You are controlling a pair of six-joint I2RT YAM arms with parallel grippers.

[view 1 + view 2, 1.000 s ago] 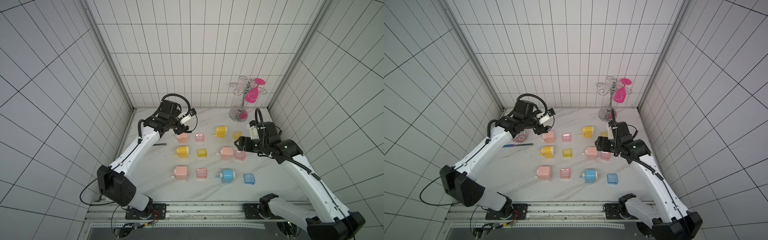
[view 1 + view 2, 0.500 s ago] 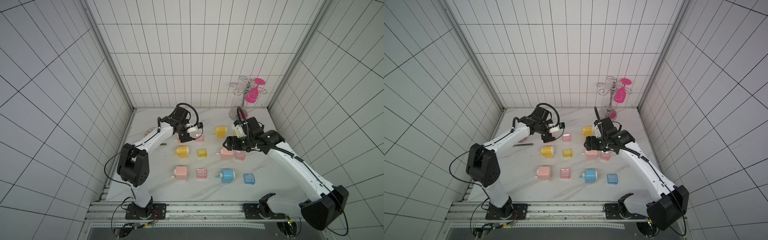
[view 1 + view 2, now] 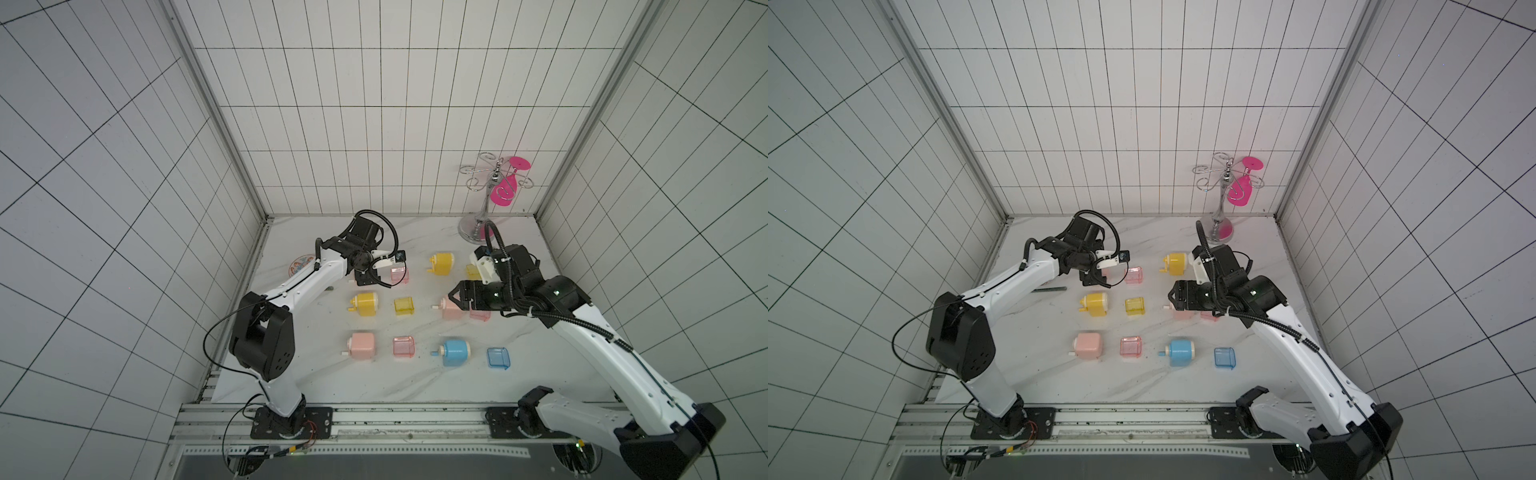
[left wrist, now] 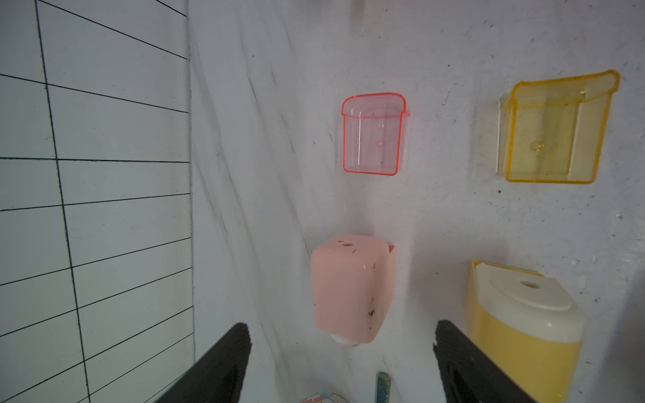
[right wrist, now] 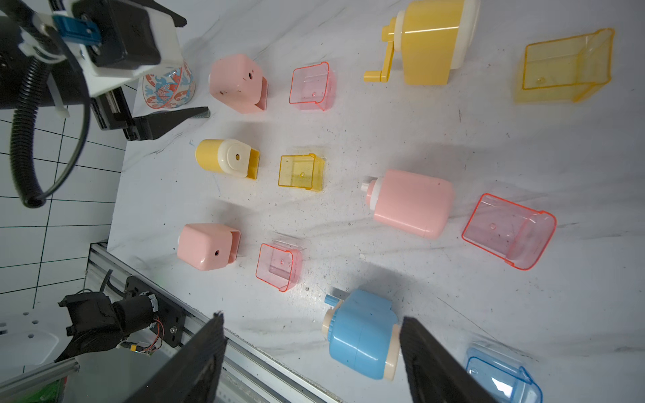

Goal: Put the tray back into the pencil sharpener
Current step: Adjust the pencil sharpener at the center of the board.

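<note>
Left end effector [image 4: 342, 326] and right end effector [image 5: 311, 316] are spread; the left is seemingly crowded by a yellow-and-cream plastic sharpener [image 4: 523, 335].

No legible text, labels or numbers; nothing readable.

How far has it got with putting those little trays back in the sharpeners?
Nothing looks done yet: each clear tray, such as the pink tray and blue tray, lies on the table beside its sharpener. In hand: nothing. The left gripper hangs open by the pink sharpener, and the right gripper is open too, holding nothing. Remaining: all six trays to pick up and slide in.
</note>
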